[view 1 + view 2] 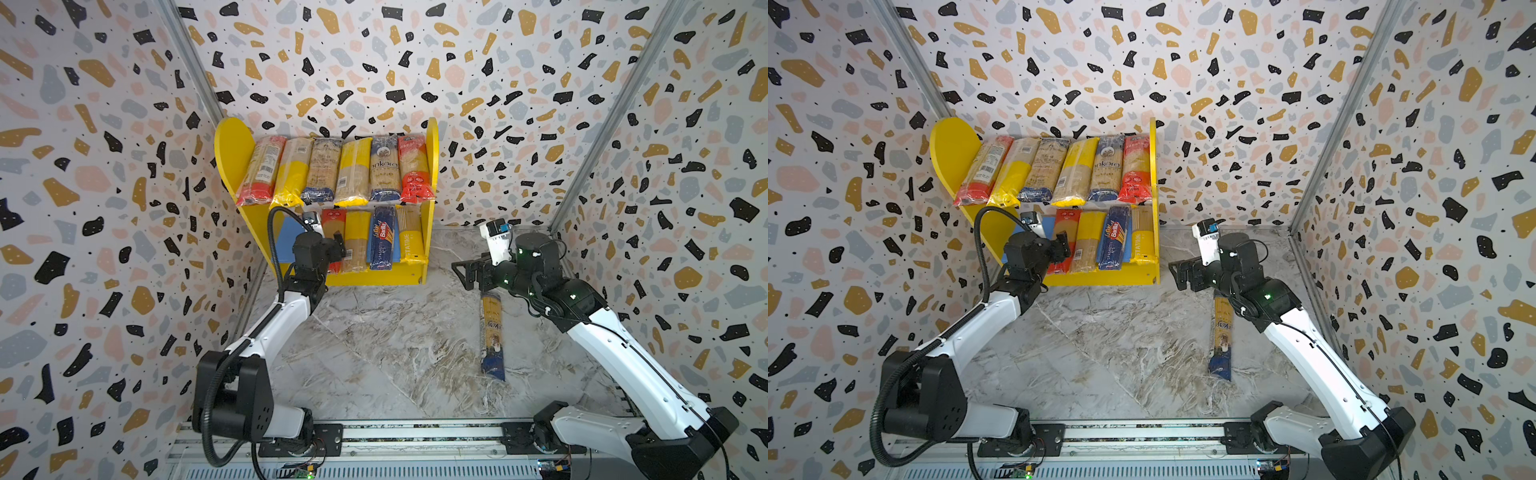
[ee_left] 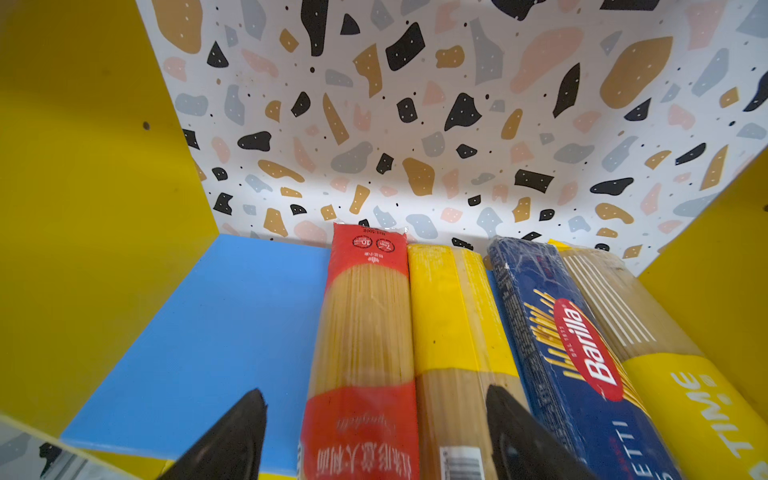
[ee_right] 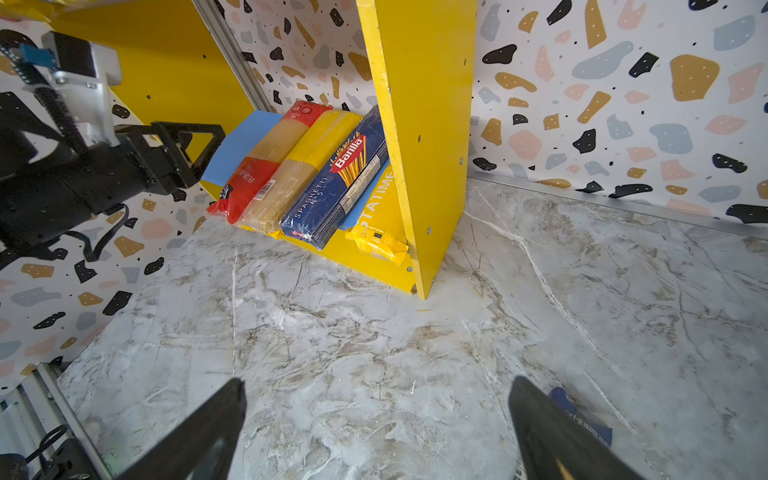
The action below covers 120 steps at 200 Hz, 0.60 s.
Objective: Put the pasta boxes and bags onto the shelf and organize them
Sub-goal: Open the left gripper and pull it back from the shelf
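The shelf [image 1: 232, 158] is set at the back of the marble bench [image 1: 395, 353], left of the middle, against the speckled wall [image 1: 374, 62]. Six packs are laid side by side on its upper board, filling it from panel to panel: a clear bag with red ends [image 1: 262, 170], a half-yellow bag [image 1: 293, 172], a clear bag with a dark blue end [image 1: 320, 170], a second yellow bag [image 1: 353, 172], a blue Ankara bag [image 1: 383, 168] and a red bag [image 1: 413, 168].

The left part of the blue lower board [image 2: 208, 332] is bare. The left pincer [image 2: 374, 392] is held at the front of that board, its jaws spread wide to either side of the near end of a red-banded bag [image 2: 365, 324]. Blue board is seen between one finger [image 2: 241, 432] and the bag, so nothing is pinched. To the right of that bag, a yellow-banded bag [image 2: 453, 316], the dark blue Barilla box [image 2: 573, 353] and a yellow bag printed "TIME" [image 2: 681, 395] are packed close together.

Right of the shelf, the right pincer [image 3: 376, 386] is held above bare bench, jaws spread, nothing between them. Under that arm one last pack [image 1: 492, 336] is seen lying lengthwise on the bench, not touching the shelf, its far end hidden by the wrist.
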Available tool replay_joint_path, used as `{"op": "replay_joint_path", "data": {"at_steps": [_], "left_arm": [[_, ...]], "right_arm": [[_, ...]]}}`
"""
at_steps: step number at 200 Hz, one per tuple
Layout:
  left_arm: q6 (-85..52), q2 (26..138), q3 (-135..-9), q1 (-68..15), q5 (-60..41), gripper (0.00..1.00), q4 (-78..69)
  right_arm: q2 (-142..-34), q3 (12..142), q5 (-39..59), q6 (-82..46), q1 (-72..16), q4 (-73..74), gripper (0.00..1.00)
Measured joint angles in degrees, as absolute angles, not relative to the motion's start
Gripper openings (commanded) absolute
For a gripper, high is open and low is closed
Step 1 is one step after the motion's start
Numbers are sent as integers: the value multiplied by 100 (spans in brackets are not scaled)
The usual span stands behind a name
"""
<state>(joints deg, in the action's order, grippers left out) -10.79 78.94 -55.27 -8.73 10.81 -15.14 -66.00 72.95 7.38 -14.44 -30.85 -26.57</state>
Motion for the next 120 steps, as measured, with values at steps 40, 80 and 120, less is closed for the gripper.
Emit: {"op": "replay_joint_path", "data": {"at_steps": [40,80,120], "left_arm": [[-1424,7258,-4746,-1009,996,82,-1500],[-1645,6785,-4272,-1863,1122,83,-1387],[-1879,6536,-4045,-3271,1555,84,-1297]], "right_arm": [[-6438,7083,794,-1452,-3081,-2644,99],[-6075,6805,709,-1551,-3081,-2615,99],[-5612,6386,353,-1693,-3081,-2617,99]]}}
